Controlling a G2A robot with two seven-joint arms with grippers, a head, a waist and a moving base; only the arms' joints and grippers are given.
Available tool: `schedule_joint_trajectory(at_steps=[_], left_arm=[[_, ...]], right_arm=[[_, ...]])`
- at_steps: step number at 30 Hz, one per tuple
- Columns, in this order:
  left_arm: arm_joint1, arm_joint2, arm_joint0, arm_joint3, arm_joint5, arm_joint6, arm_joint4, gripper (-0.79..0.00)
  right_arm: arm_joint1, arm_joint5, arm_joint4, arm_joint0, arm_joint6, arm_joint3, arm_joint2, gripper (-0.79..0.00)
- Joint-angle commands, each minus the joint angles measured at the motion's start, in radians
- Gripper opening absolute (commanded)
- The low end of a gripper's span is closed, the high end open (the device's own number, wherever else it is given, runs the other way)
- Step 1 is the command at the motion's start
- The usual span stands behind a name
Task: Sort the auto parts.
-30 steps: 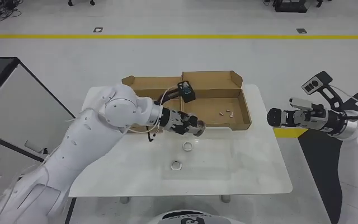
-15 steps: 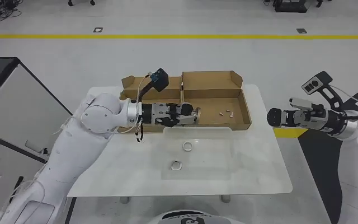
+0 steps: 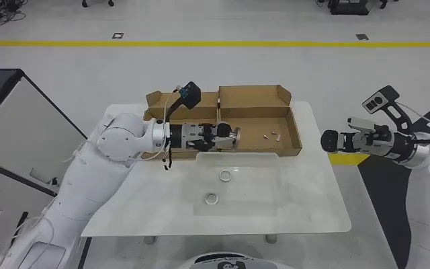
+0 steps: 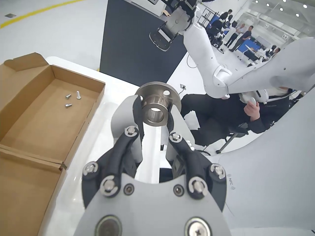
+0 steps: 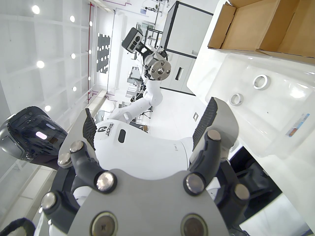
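the left claw [image 4: 153,117] was found clenched on a metal flanged collar [image 4: 154,92], its black fingers [image 4: 138,120] pressing the collar's barrel from either side, bore facing the wrist camera and flange at the far end. the collar was held clear of any surface. seen from above, this claw [image 3: 228,136] and the collar [image 3: 234,136] lay over the left end of the right-hand cardboard box [image 3: 255,89], close to the wall it shared with the left-hand cardboard box [image 3: 176,99]. three small bolts [image 3: 271,133] lay loose on the floor of the right-hand box, toward its right end and well apart from the collar; the left wrist view showed the same bolts [image 4: 70,99] close together but not touching. the interior of the left-hand box was partly hidden by the arm. in front of the boxes a clear shallow tray [image 3: 269,202] sat on the white table [image 3: 322,215], with two pale rings [image 3: 226,175] [image 3: 212,198] lying flat in it, near each other and apart. the right claw [image 5: 150,114] was released, its ribbed fingers [image 5: 211,119] spread wide with nothing between them. from above it [image 3: 327,141] hung off the table's right edge, level with the boxes and well apart from every part.
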Motion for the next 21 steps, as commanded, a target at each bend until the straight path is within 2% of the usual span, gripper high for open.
schedule_joint_trajectory(at_steps=[1,5,11,21], left_arm=[[0.001,-0.017,0.016,0.011,0.008,0.037,-0.037,-0.785],[0.004,-0.056,0.050,0.019,0.005,0.073,-0.136,-0.785],[0.003,-0.093,0.092,0.022,-0.049,0.100,-0.325,-0.785],[-0.016,-0.100,0.091,0.042,-0.131,0.094,-0.679,-0.785]], right_arm=[[0.000,0.000,0.000,0.000,0.000,0.000,0.000,0.000],[0.000,0.000,0.000,0.000,0.000,0.000,0.000,0.000],[0.000,0.000,0.000,0.000,0.000,0.000,0.000,0.000],[0.000,0.000,0.000,0.000,0.000,0.000,0.000,0.000]])
